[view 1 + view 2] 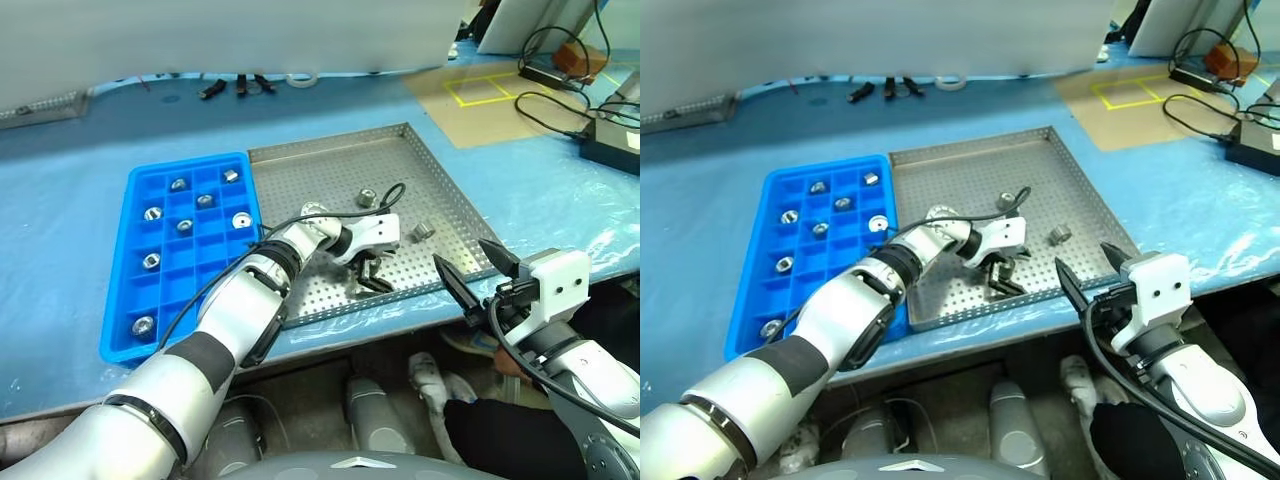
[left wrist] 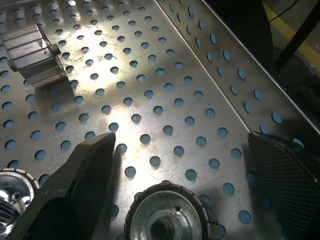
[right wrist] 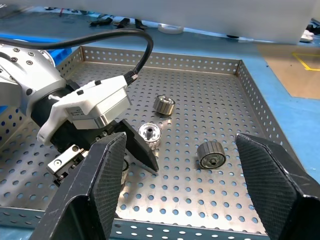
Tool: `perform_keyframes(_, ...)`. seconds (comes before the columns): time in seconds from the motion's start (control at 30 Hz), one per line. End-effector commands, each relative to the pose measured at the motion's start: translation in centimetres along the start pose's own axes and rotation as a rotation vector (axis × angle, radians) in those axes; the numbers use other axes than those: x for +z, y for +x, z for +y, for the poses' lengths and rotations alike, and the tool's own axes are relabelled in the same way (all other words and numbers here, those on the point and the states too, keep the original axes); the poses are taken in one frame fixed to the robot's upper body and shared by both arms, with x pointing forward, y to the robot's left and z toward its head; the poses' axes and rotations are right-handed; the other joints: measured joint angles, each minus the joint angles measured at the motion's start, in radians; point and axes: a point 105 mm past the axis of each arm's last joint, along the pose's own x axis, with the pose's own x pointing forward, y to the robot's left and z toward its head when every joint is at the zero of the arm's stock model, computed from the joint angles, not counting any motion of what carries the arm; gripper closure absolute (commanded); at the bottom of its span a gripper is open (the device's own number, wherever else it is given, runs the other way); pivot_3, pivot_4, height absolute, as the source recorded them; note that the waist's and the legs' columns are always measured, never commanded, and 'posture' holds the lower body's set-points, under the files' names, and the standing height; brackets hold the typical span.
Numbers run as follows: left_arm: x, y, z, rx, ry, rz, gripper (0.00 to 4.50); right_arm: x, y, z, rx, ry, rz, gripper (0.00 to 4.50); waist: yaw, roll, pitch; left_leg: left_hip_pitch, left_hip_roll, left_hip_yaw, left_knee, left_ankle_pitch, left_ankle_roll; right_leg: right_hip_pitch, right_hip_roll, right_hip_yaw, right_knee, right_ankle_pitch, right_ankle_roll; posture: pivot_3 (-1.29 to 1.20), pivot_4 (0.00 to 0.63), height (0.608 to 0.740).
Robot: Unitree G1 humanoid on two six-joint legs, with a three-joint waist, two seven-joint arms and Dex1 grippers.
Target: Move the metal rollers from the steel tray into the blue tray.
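Note:
The steel tray (image 1: 300, 158) lies mid-table with the blue tray (image 1: 132, 190) against its left side. My left gripper (image 1: 366, 274) hangs low over the steel tray's front part, open. In the left wrist view a metal roller (image 2: 167, 216) lies on the perforated floor between the fingers (image 2: 75, 185), touching neither. Another roller (image 2: 10, 190) lies beside it and a third (image 2: 35, 52) farther off. More rollers (image 1: 366, 198) (image 1: 423, 231) rest toward the tray's right. Several rollers (image 1: 205, 200) sit in the blue tray's compartments. My right gripper (image 1: 465, 256) hovers open at the steel tray's front right corner, holding nothing.
Black cables and a black box (image 1: 610, 150) lie at the back right beside a yellow-taped cardboard sheet (image 1: 490, 90). Small tools (image 1: 240, 88) lie along the table's far edge. The table's front edge runs just below both trays.

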Motion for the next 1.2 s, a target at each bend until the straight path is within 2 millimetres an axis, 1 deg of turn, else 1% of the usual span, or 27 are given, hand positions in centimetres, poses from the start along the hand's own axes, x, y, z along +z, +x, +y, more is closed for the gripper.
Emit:
perform_keyframes(0.03, -0.7, -0.8, 0.1, -0.012, -0.032, 0.032, 0.04, 0.8, 0.0, 0.2, 0.005, -0.024, -0.039, 0.81, -0.007, 0.0, 0.0, 0.0, 0.0, 0.0, 0.0, 0.0, 0.0, 0.0, 0.0, 0.0, 0.0, 0.0, 0.0, -0.76, 0.15, 0.74)
perform_keyframes(0.17, -1.2, -2.3, 0.9, 0.02, -0.086, 0.017, 0.04, 0.5, 0.2, 0.4, 0.016, -0.019, -0.033, 0.81, -0.025, 0.0, 0.0, -0.001, 0.0, -0.001, 0.001, 0.0, 0.0, 0.001, -0.001, -0.003, 0.0, 0.0, 0.0, -0.75, 0.15, 0.74)
perform_keyframes(0.27, -2.2, -2.9, 1.2, 0.052, -0.093, 0.05, 0.04, 0.2, 0.2, 0.4, 0.021, -0.018, -0.027, 0.81, -0.03, 0.0, 0.0, -0.002, 0.0, -0.002, 0.001, 0.0, 0.0, 0.001, -0.001, -0.004, 0.0, 0.0, 0.0, -0.74, 0.15, 0.74)
perform_keyframes(0.37, -2.8, -2.7, 0.9, 0.049, -0.095, 0.064, 0.04, 0.0, 0.3, 0.3, 0.026, -0.02, -0.024, 0.81, -0.031, 0.0, 0.0, -0.002, 0.0, -0.002, 0.002, 0.0, 0.0, 0.001, -0.001, -0.005, 0.0, 0.0, 0.0, -0.73, 0.15, 0.74)
perform_keyframes(0.5, -2.3, -2.0, 0.6, 0.039, -0.101, 0.029, 0.04, 0.0, 0.4, 0.2, 0.033, -0.025, -0.023, 0.81, -0.031, 0.0, 0.0, -0.001, 0.0, -0.003, 0.002, 0.0, 0.0, 0.003, -0.002, -0.007, 0.0, 0.0, 0.0, -0.72, 0.15, 0.74)
perform_keyframes(0.6, -2.4, -1.9, 0.5, 0.039, -0.096, 0.024, 0.61, -0.1, 0.4, 0.3, 0.044, -0.027, -0.018, 0.81, -0.031, 0.0, 0.0, -0.001, 0.0, -0.003, 0.003, 0.0, 0.0, 0.004, -0.003, -0.009, 0.0, 0.0, 0.0, -0.72, 0.15, 0.74)
perform_keyframes(0.63, -2.6, -2.0, 0.4, 0.036, -0.096, 0.028, 0.96, -0.1, 0.4, 0.4, 0.047, -0.026, -0.017, 0.81, -0.031, 0.0, 0.0, -0.002, 0.0, -0.003, 0.003, 0.0, 0.0, 0.004, -0.003, -0.01, -0.001, 0.0, 0.0, -0.72, 0.15, 0.74)
perform_keyframes(0.7, -3.1, -2.2, 0.5, 0.047, -0.093, 0.046, 1.51, -0.1, 0.5, 0.5, 0.052, -0.025, -0.017, 0.81, -0.031, 0.0, 0.0, -0.002, 0.0, -0.003, 0.002, 0.0, 0.0, 0.004, -0.003, -0.01, -0.001, 0.0, 0.0, -0.71, 0.15, 0.74)
perform_keyframes(0.73, -3.2, -2.3, 0.5, 0.048, -0.1, 0.041, 1.51, -0.1, 0.5, 0.5, 0.053, -0.025, -0.018, 0.81, -0.031, 0.0, 0.0, -0.002, 0.001, -0.003, 0.002, 0.0, 0.0, 0.004, -0.003, -0.011, -0.002, 0.0, 0.0, -0.71, 0.15, 0.74)
perform_keyframes(0.8, -3.3, -2.7, 0.4, 0.034, -0.113, 0.034, 2.02, -0.1, 0.6, 0.6, 0.06, -0.023, -0.02, 0.81, -0.03, 0.0, 0.0, -0.003, 0.001, -0.004, 0.002, 0.0, 0.0, 0.004, -0.003, -0.011, -0.003, 0.0, 0.0, -0.71, 0.15, 0.74)
perform_keyframes(0.83, -3.5, -2.9, 0.5, 0.04, -0.114, 0.041, 2.2, 0.0, 0.7, 0.6, 0.063, -0.024, -0.021, 0.81, -0.03, 0.0, 0.0, -0.003, 0.001, -0.004, 0.002, 0.0, 0.001, 0.004, -0.003, -0.011, -0.003, 0.0, 0.0, -0.7, 0.15, 0.74)
perform_keyframes(0.87, -3.6, -3.0, 0.5, 0.046, -0.114, 0.047, 2.52, 0.0, 0.7, 0.6, 0.066, -0.025, -0.021, 0.81, -0.03, 0.0, 0.0, -0.003, 0.001, -0.004, 0.001, 0.0, 0.001, 0.004, -0.003, -0.011, -0.004, 0.0, 0.0, -0.69, 0.15, 0.74)
perform_keyframes(0.9, -3.7, -3.0, 0.6, 0.054, -0.115, 0.054, 2.66, 0.0, 0.8, 0.6, 0.068, -0.025, -0.022, 0.81, -0.029, 0.0, 0.0, -0.003, 0.001, -0.004, 0.001, 0.0, 0.001, 0.005, -0.003, -0.012, -0.004, 0.0, 0.0, -0.69, 0.15, 0.74)
perform_keyframes(0.97, -3.4, -3.4, 0.8, 0.05, -0.117, 0.037, 2.66, 0.1, 1.0, 0.6, 0.081, -0.029, -0.026, 0.81, -0.028, 0.0, 0.0, -0.003, 0.001, -0.004, 0.001, -0.001, 0.001, 0.005, -0.003, -0.012, -0.004, 0.0, 0.0, -0.68, 0.15, 0.74)
perform_keyframes(1.0, -3.2, -3.6, 0.9, 0.051, -0.115, 0.023, 2.66, 0.2, 1.1, 0.6, 0.089, -0.03, -0.028, 0.81, -0.028, 0.0, 0.0, -0.003, 0.0, -0.004, 0.001, -0.001, 0.001, 0.005, -0.004, -0.012, -0.004, 0.0, 0.0, -0.67, 0.15, 0.74)
perform_keyframes(1.07, -1.0, -4.8, 1.8, 0.058, -0.098, -0.078, 2.66, 0.5, 1.3, 1.3, 0.157, -0.023, -0.031, 0.81, -0.028, 0.001, 0.0, -0.003, 0.0, -0.004, 0.001, -0.001, 0.001, 0.006, -0.004, -0.012, -0.005, 0.0, 0.0, -0.65, 0.15, 0.74)
perform_keyframes(1.1, 0.7, -5.8, 2.3, 0.048, -0.095, -0.158, 2.66, 0.6, 1.3, 1.8, 0.199, -0.021, -0.031, 0.81, -0.027, 0.001, 0.0, -0.003, 0.0, -0.004, 0.001, -0.001, 0.001, 0.006, -0.004, -0.012, -0.005, 0.0, 0.0, -0.63, 0.15, 0.74)
perform_keyframes(1.13, 1.8, -6.5, 2.5, 0.037, -0.092, -0.211, 2.66, 0.6, 1.3, 2.0, 0.225, -0.021, -0.029, 0.81, -0.025, 0.001, 0.0, -0.003, 0.0, -0.003, 0.001, -0.001, 0.001, 0.005, -0.004, -0.012, -0.005, 0.0, 0.0, -0.61, 0.15, 0.74)
perform_keyframes(1.2, 3.7, -8.6, 3.2, 0.032, -0.063, -0.296, 2.66, 0.9, 1.7, 2.4, 0.291, -0.028, -0.029, 0.81, -0.018, 0.001, 0.0, -0.004, 0.0, -0.004, 0.001, -0.001, 0.001, 0.005, -0.004, -0.013, -0.005, 0.0, -0.001, -0.56, 0.15, 0.74)
